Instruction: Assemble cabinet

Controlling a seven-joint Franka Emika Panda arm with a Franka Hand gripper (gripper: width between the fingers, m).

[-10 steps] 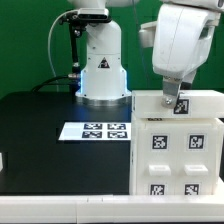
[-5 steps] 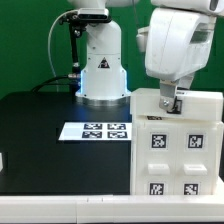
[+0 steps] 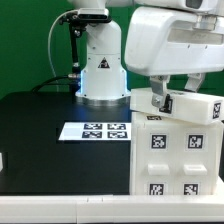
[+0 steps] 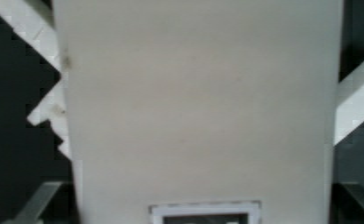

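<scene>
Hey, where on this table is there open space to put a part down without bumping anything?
Bare black table lies toward the exterior view's left, between the marker board and the near edge. Another bare strip runs between that board and the robot base. The exterior view's right is crowded: the cabinet fills it, the claw at its top.

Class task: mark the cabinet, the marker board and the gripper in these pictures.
cabinet (image 3: 176, 155): exterior view, tagged front face.
marker board (image 3: 98, 131): exterior view, centre among its tags.
gripper (image 3: 160, 101): exterior view, fingers at the cabinet's top.

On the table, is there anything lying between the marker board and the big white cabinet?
No. In the exterior view, no table shows between the marker board and the cabinet; the board reaches the cabinet's edge. The wrist view does not show that stretch.
</scene>
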